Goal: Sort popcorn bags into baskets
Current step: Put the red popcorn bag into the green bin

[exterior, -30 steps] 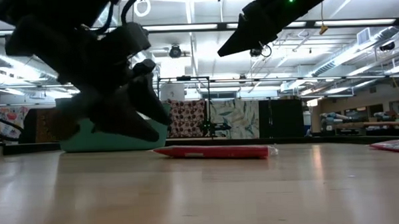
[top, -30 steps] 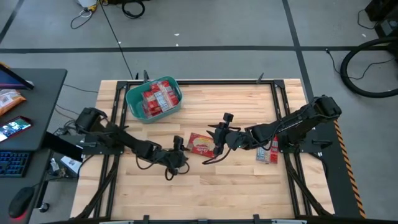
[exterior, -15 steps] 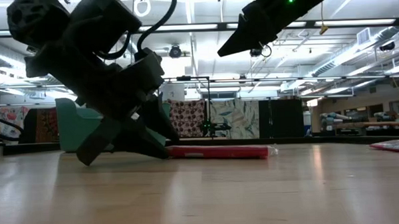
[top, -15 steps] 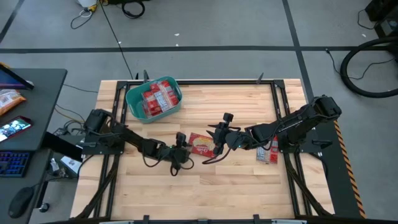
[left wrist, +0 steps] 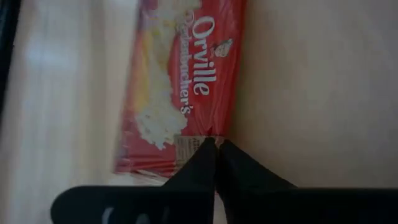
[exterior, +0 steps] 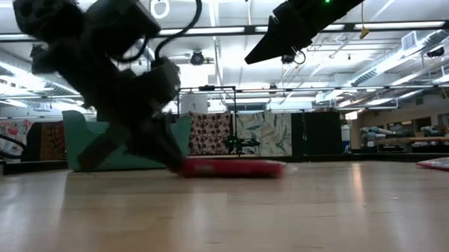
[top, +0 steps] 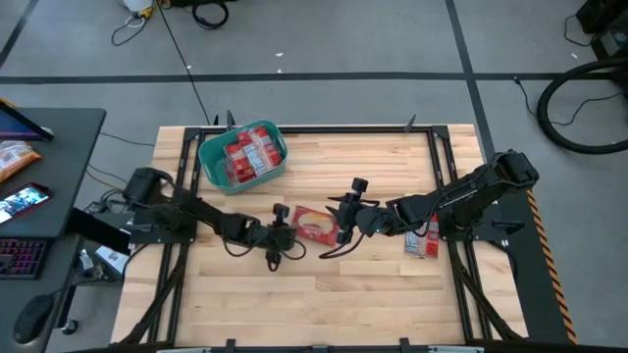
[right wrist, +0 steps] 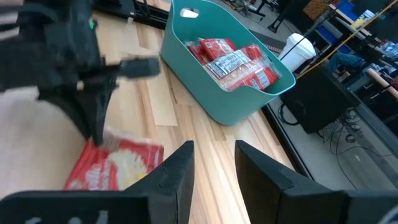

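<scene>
Step in hand, as I judge it: I am picking up the popcorn bag [top: 314,225] lying flat at frame centre of the high view. My left gripper [left wrist: 215,144] is pinching that bag's edge, fingertips together. My right gripper [top: 342,217] is waiting just right of the bag, fingers apart.

Next move, I judge: lifting without the thin edge slipping, then carrying it to the teal basket [top: 209,152] at upper left.

Count:
- 1 basket, holding several bags [top: 247,153]
- 1 centre bag
- at least 1 bag [top: 424,240] at right
</scene>
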You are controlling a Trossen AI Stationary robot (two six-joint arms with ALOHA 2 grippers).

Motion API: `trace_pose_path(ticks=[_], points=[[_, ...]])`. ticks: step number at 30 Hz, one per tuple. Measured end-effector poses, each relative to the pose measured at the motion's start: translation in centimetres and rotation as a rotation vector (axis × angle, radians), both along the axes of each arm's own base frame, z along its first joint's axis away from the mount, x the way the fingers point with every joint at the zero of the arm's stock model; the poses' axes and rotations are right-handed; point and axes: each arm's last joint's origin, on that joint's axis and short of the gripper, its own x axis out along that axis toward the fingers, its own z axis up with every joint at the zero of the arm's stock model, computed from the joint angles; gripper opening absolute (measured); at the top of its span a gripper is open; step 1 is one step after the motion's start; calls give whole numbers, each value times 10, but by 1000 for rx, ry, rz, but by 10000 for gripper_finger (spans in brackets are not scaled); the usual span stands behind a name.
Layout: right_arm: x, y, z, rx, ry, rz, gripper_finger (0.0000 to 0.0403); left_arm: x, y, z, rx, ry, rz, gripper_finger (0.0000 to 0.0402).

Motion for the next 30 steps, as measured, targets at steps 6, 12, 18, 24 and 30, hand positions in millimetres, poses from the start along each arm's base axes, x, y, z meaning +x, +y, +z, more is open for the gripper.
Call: trace_pose_path(ticks=[6,12,18,24,30], points=[[-1,0,-1,-5,14,-2,121,-11,6,62,-11,-27,94,4],[-1,0,-1,-4,16,-7,121,-39,18,125,6,-111,234,2],[-1,0,-1,-3,15,-9,121,-74,43,165,91,-175,533,1],[-1,0,-1,-1,10,-8,121,-97,78,146,142,-77,815,1],[-1,0,-1,2,9,-4,121,-105,102,112,173,38,930,3]])
